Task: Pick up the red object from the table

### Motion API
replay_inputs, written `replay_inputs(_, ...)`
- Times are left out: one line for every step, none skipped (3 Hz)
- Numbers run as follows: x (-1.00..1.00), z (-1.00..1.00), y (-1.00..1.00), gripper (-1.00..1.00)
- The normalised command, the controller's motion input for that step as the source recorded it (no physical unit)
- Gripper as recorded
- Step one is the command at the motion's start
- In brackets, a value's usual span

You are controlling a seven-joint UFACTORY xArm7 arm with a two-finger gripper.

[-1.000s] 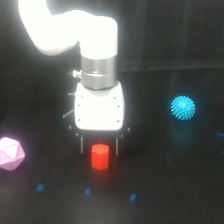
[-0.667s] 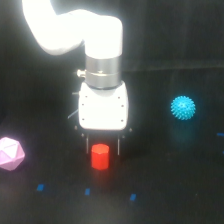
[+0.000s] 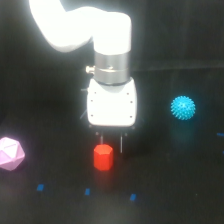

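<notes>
three objects sit on the black tabletop (image 3: 50,205): the red object (image 3: 103,157) near the middle, a pink polyhedron (image 3: 10,153) far off toward the exterior view's left, and a cyan spiky ball (image 3: 182,107) well apart on the exterior view's right. the red object stands upright on the tabletop, not lifted, directly under the white arm's claw (image 3: 111,142).

two thin dark fingers (image 3: 121,141) hang below the white housing. one shows just beside the block's upper right edge; the other is hard to make out above the block's top. the picture is blurred there, so i cannot tell how wide the claw stands, nor whether a finger touches the block. it looks to hold nothing.

risks, as i judge them:
- the block seems offset toward the exterior view's left of the claw's midline. if the descent goes straight down, one finger may land on the block's top and press or tip it instead of straddling it.
- the block is stubby and faceted; closing on corners rather than flats could twist it or squirt it out sideways.
- closing too high would catch only the top rim, and the block could slip on the lift.
- going too deep would drive the fingertips into the tabletop.

the neighbours are too far away to interfere.
</notes>
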Motion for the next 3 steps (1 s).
replay_inputs(0.51, 1.0, 0.52, -0.81)
replay_inputs(-0.26, -0.04, -0.68, 1.0)
replay_inputs(-1.0, -0.44, -0.61, 0.66)
